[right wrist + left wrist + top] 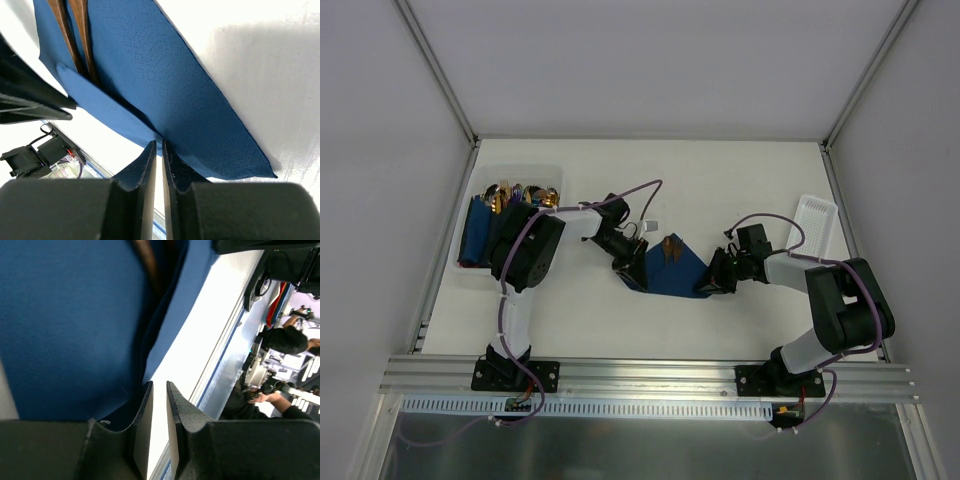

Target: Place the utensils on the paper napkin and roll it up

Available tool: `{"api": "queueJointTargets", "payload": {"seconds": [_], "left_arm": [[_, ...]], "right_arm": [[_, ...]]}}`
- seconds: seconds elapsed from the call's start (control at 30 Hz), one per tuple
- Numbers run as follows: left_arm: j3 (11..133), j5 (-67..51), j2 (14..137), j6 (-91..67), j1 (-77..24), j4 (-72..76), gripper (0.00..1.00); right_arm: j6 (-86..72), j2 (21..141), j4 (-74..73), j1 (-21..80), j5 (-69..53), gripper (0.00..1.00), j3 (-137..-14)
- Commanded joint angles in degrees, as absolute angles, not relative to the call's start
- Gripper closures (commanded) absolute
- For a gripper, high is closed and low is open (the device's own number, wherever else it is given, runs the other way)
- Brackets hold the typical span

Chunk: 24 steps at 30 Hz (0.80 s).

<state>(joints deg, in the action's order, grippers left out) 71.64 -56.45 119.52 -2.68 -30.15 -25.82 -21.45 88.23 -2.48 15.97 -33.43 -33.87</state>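
I see the napkin (672, 272) mid-table between both grippers, utensils (75, 37) lying on it, long axes pointing away. Right gripper (159, 150) pinches the folded near edge; left gripper (156, 390) (jaws barely parted) sits at its corner, grip uncertain.

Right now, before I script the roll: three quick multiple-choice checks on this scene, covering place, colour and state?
1. The slim gold-bronze metal utensils between the arms lie:
A on the dark navy blue paper napkin
B in a white tray
C on bare table

2. Napkin colour:
A pink
B navy
C white

3. Napkin state:
A flat, unfolded
B rolled up tight
C one edge folded over the utensils

Answers:
1 A, the handles rest on blue paper.
2 B, it is dark blue in every view.
3 C, a flap covers the handle ends.
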Motion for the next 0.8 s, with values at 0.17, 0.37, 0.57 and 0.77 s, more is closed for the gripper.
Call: {"api": "queueJointTargets", "payload": {"seconds": [0.17,0.37,0.57,0.77], "left_arm": [[76.02,-58.45,114.43,0.18,-32.34,-26.89,0.82],[78.39,-58.28,117.94,-2.02,-33.66,-26.89,0.83],[80.77,-57.13,120.93,-3.6,-34.45,-26.19,0.83],[81.65,-54.94,124.01,-6.41,-34.54,-24.52,0.84]], "right_arm": [[-18.9,88.15,-5.54,15.47,-31.64,0.88,-35.86],[-18.46,88.33,-5.89,15.47,-31.64,0.88,-36.04],[-17.32,88.77,-6.94,15.47,-31.55,0.88,-36.91],[-16.79,89.03,-8.17,15.38,-31.82,0.87,-38.23]]}}
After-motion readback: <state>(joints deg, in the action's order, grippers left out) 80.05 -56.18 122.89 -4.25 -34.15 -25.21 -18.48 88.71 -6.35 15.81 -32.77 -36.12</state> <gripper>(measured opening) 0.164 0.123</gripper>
